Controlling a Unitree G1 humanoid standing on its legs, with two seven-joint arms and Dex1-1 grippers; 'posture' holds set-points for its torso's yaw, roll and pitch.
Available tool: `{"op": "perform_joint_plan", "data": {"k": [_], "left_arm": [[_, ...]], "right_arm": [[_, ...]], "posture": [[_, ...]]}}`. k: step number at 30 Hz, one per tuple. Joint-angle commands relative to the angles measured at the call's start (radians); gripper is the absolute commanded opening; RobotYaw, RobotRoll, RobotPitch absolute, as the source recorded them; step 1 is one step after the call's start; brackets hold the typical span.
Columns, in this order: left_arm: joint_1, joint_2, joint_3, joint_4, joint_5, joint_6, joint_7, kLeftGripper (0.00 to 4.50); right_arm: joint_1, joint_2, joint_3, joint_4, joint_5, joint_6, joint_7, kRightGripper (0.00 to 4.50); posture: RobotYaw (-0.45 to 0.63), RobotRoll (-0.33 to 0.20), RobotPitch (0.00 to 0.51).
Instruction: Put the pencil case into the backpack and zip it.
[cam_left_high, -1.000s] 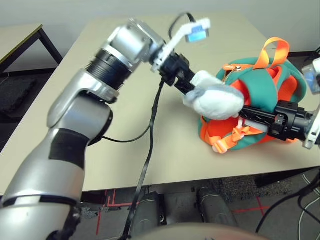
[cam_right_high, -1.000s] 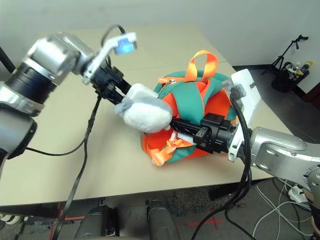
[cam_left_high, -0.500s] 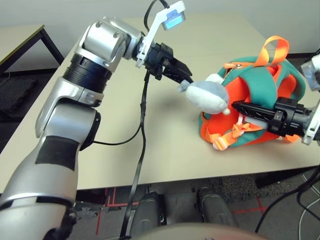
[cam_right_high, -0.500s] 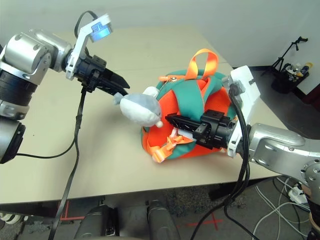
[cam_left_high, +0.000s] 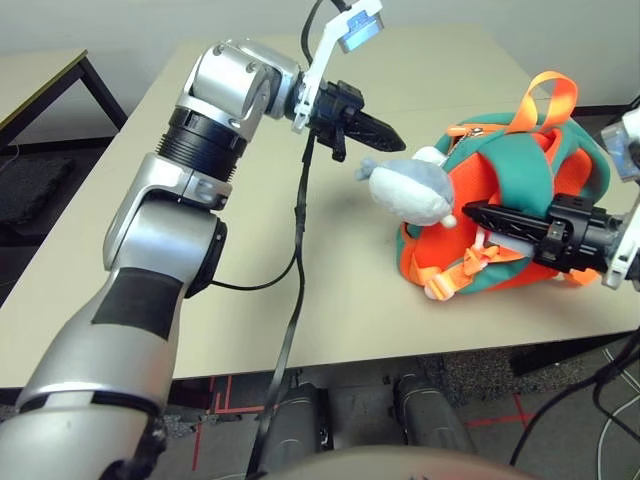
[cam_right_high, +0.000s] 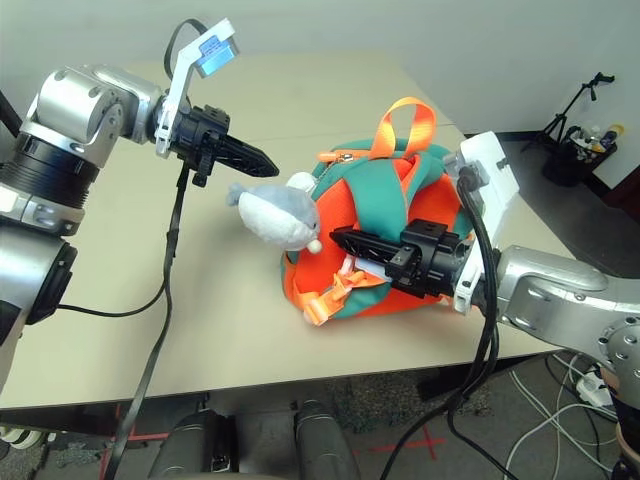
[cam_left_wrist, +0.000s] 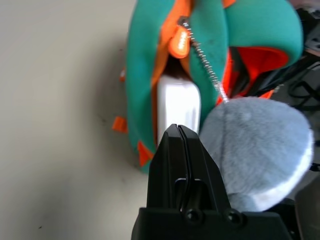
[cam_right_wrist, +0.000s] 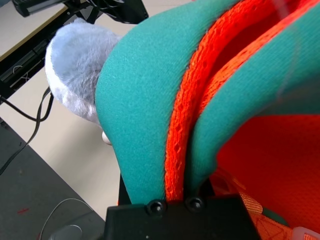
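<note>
backpack (cam_left_high: 520, 175) teal with bright orange trim — plush dolphin (cam_right_high: 280, 215) grey and white.

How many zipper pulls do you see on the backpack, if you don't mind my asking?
1: the orange zipper pull at the end of the metal zipper, above the opening where the white pencil case sits. Others may be hidden.

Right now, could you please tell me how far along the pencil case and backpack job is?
The white pencil case already looks to be in the backpack, its end showing in the opening. In hand, the right gripper seems to be pinching a teal shoulder strap; the left gripper is shut and empty. Left to do is the zipping: the orange zipper pull sits above the gap, which is open.
</note>
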Motion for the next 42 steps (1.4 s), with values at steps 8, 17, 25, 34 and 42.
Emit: {"op": "perform_joint_plan", "data": {"k": [8,17,25,34,42], "left_arm": [[0.047,-0.055,-0.025,-0.013,0.019,0.018,0.013,0.0],[0.08,-0.149,-0.019,0.02,0.03,0.01,0.087,0.0],[0.055,-0.261,0.024,0.071,0.025,-0.007,0.165,0.0],[0.079,-0.063,0.054,-0.129,0.009,-0.032,0.071,0.0],[0.091,0.171,0.04,-0.356,-0.037,-0.058,-0.103,2.27]], "right_arm": [[0.002,0.013,-0.009,-0.041,0.015,-0.013,-0.005,0.09],[0.003,0.018,-0.006,-0.048,0.021,-0.013,-0.014,0.09],[-0.006,0.024,0.008,-0.042,0.015,-0.009,-0.009,0.09],[-0.026,0.02,0.017,-0.021,-0.006,0.003,0.016,0.09],[-0.066,0.022,0.041,0.018,-0.05,0.027,0.07,0.09]], "posture": [[-0.18,0.0,0.05],[-0.19,0.0,0.06],[-0.19,0.0,0.061],[-0.15,0.0,0.037],[-0.1,0.0,0.026]]}}
